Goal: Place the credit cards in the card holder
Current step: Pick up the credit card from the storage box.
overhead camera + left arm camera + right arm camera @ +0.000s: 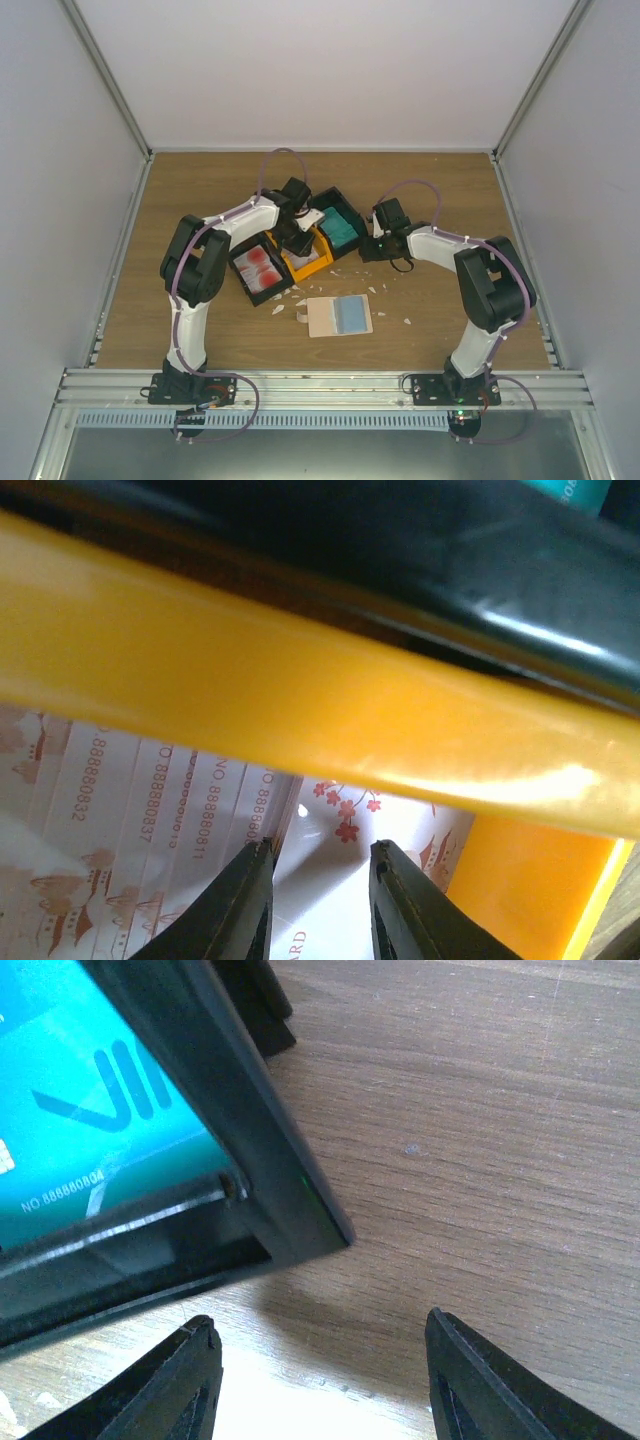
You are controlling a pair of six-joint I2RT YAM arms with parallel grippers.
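Dark fingers of the left tool [321, 852] stand a narrow gap apart inside the orange tray [300, 700], low over an overlapping stack of pale credit cards [130, 790]. A card shows between them, but whether it is pinched cannot be told. Right tool [320, 1322] hangs with jaws wide and nothing between them, above bare desk [480, 1110] just beside the corner of the black tray [230, 1130] holding the teal cards [90, 1100]. From above, the card holder [338, 316] lies unfolded on the desk between the two arms, near the trays but apart from them. Its blue-grey pockets show no card, as far as can be seen. Red-blotched cards [260, 268] sit in a second black tray [240, 277], and white scraps [406, 321] dot the wood. On this evidence the job is barely begun: every visible card lies in a tray, and none has reached the holder.
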